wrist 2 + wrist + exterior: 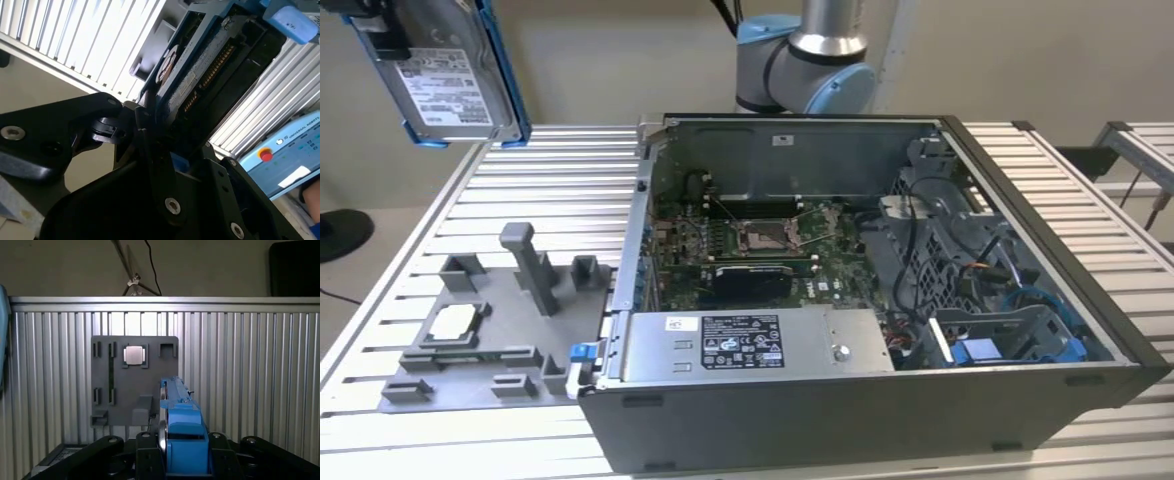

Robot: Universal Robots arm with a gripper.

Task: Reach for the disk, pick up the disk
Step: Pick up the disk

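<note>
Pick-up looks done, nothing left that shows: the disk [447, 72] hangs clear of the slatted table [560, 180], high at the exterior view's left, well apart from the open computer case [881, 410]. In the first wrist view the gripper [182, 460] is clamped on the disk, which sits edge-on between its black fingers, blue rail showing. The disk's white label carries barcodes and fine print too small to read; same for the black-and-white label [740, 342] on the grey box inside the case.
</note>
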